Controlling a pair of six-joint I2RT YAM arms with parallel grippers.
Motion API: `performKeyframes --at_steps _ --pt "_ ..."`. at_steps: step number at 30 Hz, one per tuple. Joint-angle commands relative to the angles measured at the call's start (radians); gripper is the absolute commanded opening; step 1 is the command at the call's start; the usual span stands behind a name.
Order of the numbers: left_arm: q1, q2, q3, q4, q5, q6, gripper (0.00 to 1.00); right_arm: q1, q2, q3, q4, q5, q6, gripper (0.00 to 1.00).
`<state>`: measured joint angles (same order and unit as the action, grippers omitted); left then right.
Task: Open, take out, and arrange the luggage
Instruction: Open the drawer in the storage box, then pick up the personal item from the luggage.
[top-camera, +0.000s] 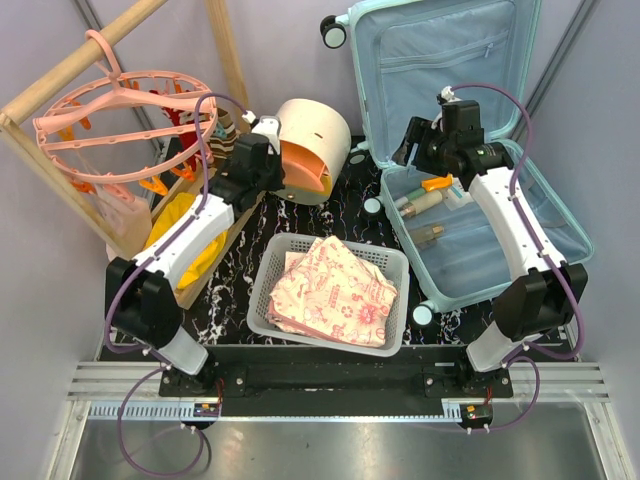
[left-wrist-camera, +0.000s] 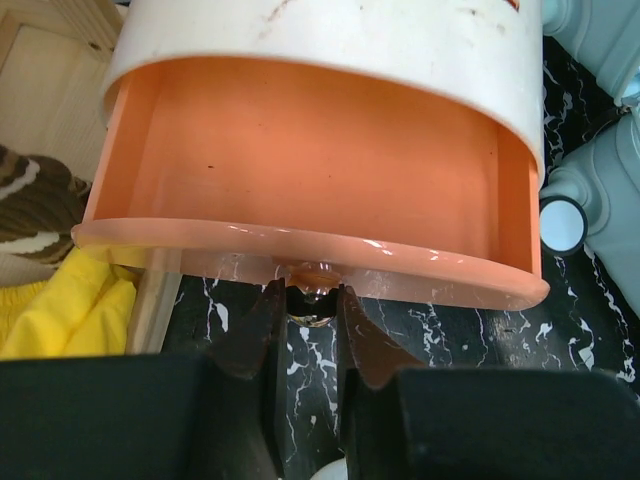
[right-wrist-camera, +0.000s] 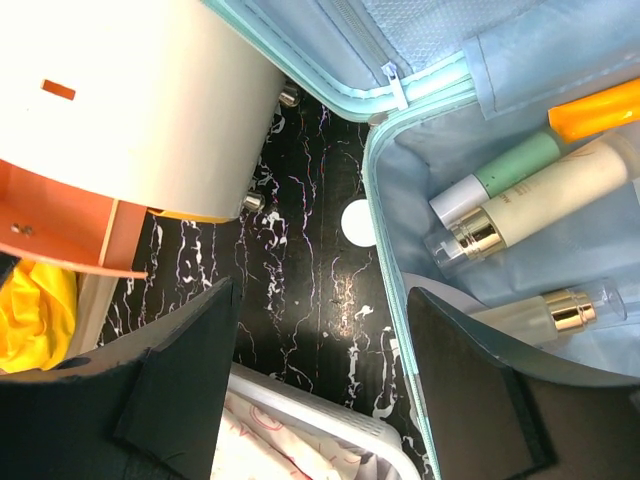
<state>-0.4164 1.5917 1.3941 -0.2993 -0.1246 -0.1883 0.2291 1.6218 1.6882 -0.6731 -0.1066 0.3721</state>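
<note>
The pale mint-blue luggage (top-camera: 560, 215) lies open at the right, its lid (top-camera: 430, 60) propped up behind. Inside the base lie cosmetic bottles (top-camera: 425, 205) (right-wrist-camera: 530, 205) and an orange item (top-camera: 437, 184) (right-wrist-camera: 595, 110). My right gripper (top-camera: 412, 152) (right-wrist-camera: 320, 290) hangs open over the back left corner of the luggage, holding nothing. My left gripper (top-camera: 268, 158) (left-wrist-camera: 308, 295) is shut on the clear knob (left-wrist-camera: 312, 305) at the front of the orange drawer (left-wrist-camera: 310, 160), which stands pulled out of the cream box (top-camera: 310, 125).
A white perforated basket (top-camera: 268, 270) (right-wrist-camera: 310, 415) holding a folded floral cloth (top-camera: 335, 290) sits at front centre. At the left are a wooden frame (top-camera: 70, 65), a pink clip hanger (top-camera: 120, 110) and yellow fabric (top-camera: 180, 215) (left-wrist-camera: 50, 315). A luggage wheel (left-wrist-camera: 562, 225) stands beside the drawer.
</note>
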Motion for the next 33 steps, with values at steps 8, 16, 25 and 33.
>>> performKeyframes --at_steps 8,16,25,33 --pt "-0.035 -0.104 -0.064 0.046 -0.004 -0.040 0.32 -0.057 0.016 0.004 0.035 -0.021 0.110 0.77" --pt "-0.036 -0.142 -0.050 0.040 -0.017 -0.042 0.57 -0.108 0.010 -0.059 0.024 -0.030 0.192 0.77" --pt "-0.039 -0.284 -0.150 0.065 0.017 -0.004 0.87 -0.208 0.093 -0.191 0.027 -0.031 0.448 0.75" --pt "-0.048 -0.384 -0.273 0.092 -0.032 0.010 0.90 -0.223 0.269 -0.191 0.090 -0.047 0.597 0.71"
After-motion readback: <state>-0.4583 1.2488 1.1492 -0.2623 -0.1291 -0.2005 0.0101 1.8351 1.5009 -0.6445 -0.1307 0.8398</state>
